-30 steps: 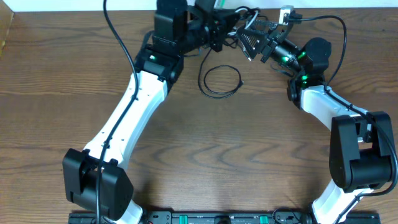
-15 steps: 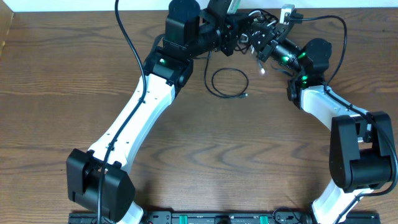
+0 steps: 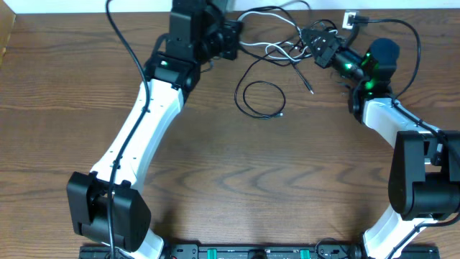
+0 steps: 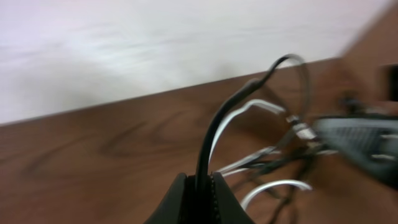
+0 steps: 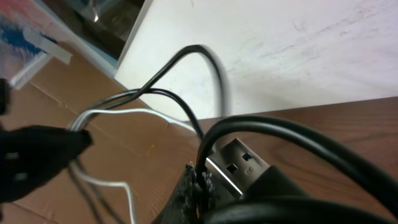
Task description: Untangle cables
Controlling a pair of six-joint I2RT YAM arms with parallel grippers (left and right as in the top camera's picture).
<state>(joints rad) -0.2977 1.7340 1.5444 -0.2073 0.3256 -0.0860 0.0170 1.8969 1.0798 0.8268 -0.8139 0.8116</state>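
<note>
On the brown wooden worktop (image 3: 287, 165), a thin black cable coil (image 3: 260, 98) lies loose at upper centre. Behind it, near the top edge, the tangle of thin black and white cables (image 3: 277, 44) spans between both arms. The left pincer (image 4: 199, 186) is clenched on one black strand of it. The right pincer (image 5: 198, 183) is clenched on another, with a silver USB plug (image 5: 239, 163) just beside it.

Dark wood-grain table (image 3: 237, 187) fills the overhead view. White wall (image 4: 124, 43) borders its far edge. Beyond the corner, possibly brown cardboard (image 5: 37, 93); blurred.

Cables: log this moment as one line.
left gripper: shut on cables | right gripper: shut on cables | cables: tangled, strung between grippers | black coil: lying on table
</note>
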